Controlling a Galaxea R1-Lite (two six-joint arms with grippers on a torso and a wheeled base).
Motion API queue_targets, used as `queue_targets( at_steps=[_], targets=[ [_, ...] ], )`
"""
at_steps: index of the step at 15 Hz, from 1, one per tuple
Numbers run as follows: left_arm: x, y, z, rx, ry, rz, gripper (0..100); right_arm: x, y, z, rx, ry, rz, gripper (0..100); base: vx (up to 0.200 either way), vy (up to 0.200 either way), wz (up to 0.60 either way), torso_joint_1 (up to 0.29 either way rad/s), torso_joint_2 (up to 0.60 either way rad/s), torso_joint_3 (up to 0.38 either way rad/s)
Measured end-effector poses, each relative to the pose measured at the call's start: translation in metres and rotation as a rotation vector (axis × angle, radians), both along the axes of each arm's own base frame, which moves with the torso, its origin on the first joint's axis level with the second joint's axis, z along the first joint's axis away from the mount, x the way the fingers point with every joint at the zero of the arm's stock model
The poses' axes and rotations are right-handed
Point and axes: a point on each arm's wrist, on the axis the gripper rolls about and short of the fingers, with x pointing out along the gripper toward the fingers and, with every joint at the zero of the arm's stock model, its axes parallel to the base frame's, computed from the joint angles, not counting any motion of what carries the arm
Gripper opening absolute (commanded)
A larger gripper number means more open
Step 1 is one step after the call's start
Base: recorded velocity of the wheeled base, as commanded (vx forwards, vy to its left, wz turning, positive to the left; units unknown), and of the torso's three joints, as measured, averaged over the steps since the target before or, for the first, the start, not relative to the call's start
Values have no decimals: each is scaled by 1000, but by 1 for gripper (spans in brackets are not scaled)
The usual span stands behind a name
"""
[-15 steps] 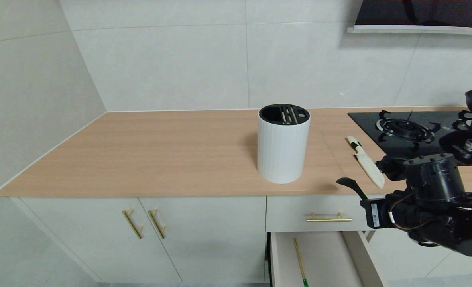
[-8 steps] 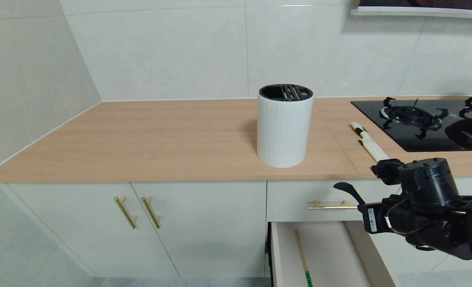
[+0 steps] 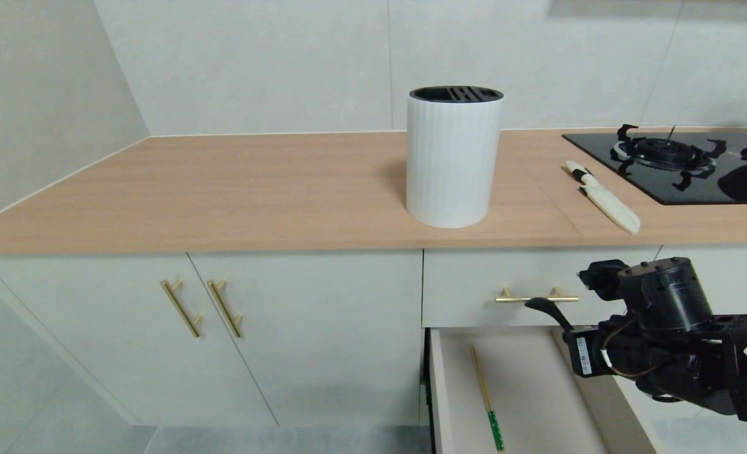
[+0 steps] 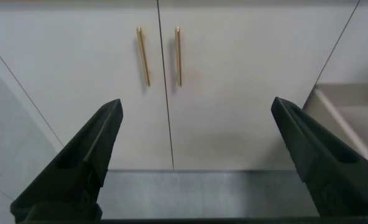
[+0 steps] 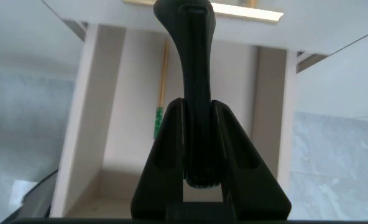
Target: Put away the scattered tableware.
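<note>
— Right claw (image 5: 197, 111): clamped on a black utensil (image 5: 190, 37), above the open drawer (image 3: 525, 378).
— Left claw (image 4: 196, 109)?
— Spread wide, holding nothing, facing cabinet doors (image 4: 165, 93).
— Done so far?
— Green-tipped chopsticks (image 3: 482, 384) already in the drawer. Likely left: utensil in, then the knife (image 3: 604, 197) — lying on the tabletop (image 3: 253, 189) near the white knife block (image 3: 452, 164).
</note>
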Motion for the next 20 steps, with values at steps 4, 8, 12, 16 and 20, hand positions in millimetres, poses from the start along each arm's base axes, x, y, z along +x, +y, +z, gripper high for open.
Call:
queue_targets(
  at_steps=[4,8,12,16,20],
  targets=[
    [0,0,0,0,0,-1,100,1,1,-4,-6,13,0,0,0,0,0,-175,467,292],
    [0,0,0,0,0,0,100,1,1,-6,-12,23,1,0,0,0,0,-146,458,304],
    [0,0,0,0,0,-1,100,1,2,-8,-14,28,6,0,0,0,0,-83,321,237],
    [0,0,0,0,0,-1,100,2,3,-11,-18,36,7,0,0,0,0,-5,21,10],
    [0,0,0,0,0,-1,100,5,4,-19,-29,65,5,0,0,0,0,0,0,0]
  ],
)
